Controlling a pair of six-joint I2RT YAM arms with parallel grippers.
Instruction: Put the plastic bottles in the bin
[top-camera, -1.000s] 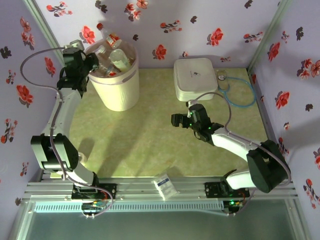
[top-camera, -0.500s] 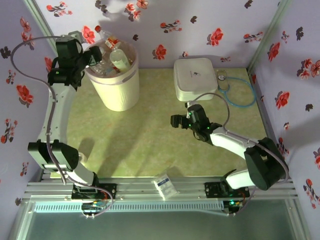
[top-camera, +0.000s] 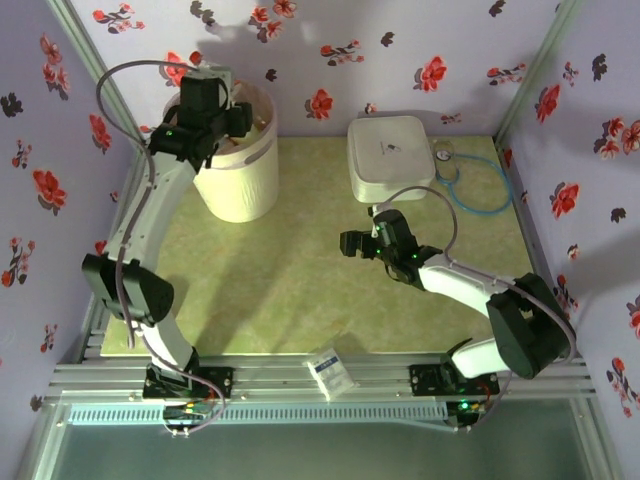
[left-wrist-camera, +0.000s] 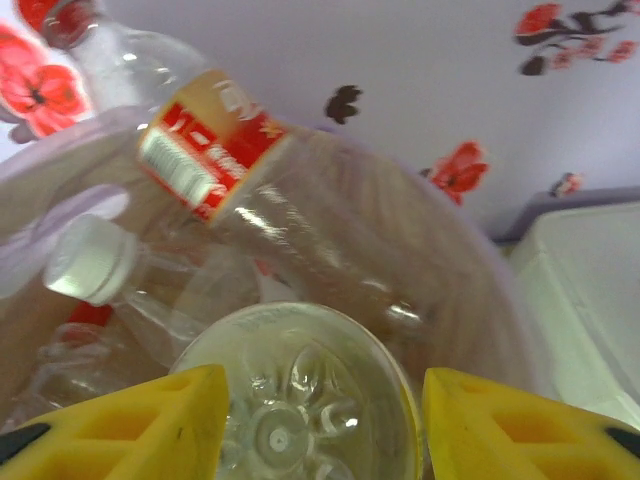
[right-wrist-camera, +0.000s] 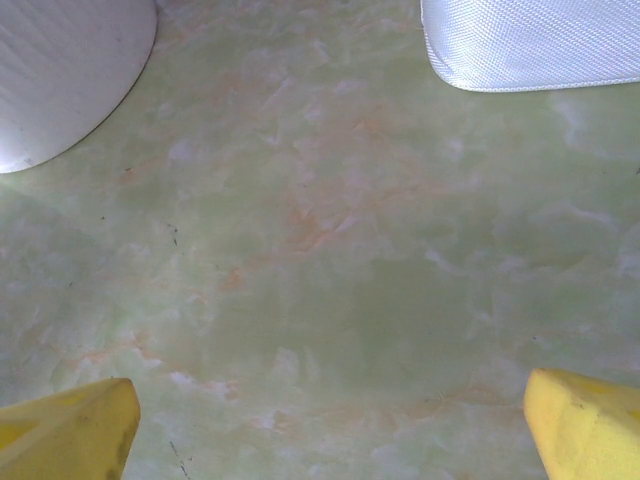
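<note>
The bin (top-camera: 240, 185) stands at the back left, and my left gripper (top-camera: 222, 108) hangs over its mouth. In the left wrist view, several plastic bottles lie piled inside the bin's liner (left-wrist-camera: 490, 290). A red-labelled one (left-wrist-camera: 210, 150) leans across the top and a white-capped one (left-wrist-camera: 95, 262) lies lower left. The round base of a clear greenish bottle (left-wrist-camera: 300, 400) faces me between the fingers of my left gripper (left-wrist-camera: 325, 405). The left finger lies against it and the right finger stands a sliver apart. My right gripper (top-camera: 348, 242) hovers wide open over bare tabletop (right-wrist-camera: 330, 420).
A flat white box (top-camera: 390, 157) sits at the back right with a blue-tubed stethoscope (top-camera: 475, 185) beside it. A small white-blue packet (top-camera: 330, 372) lies on the front rail. The right wrist view catches the bin's wall (right-wrist-camera: 60, 80) and the box's corner (right-wrist-camera: 530, 45).
My left arm swung from the bin's left side up and over its mouth. Its jaws widened, then narrowed again. The right arm stayed put.
</note>
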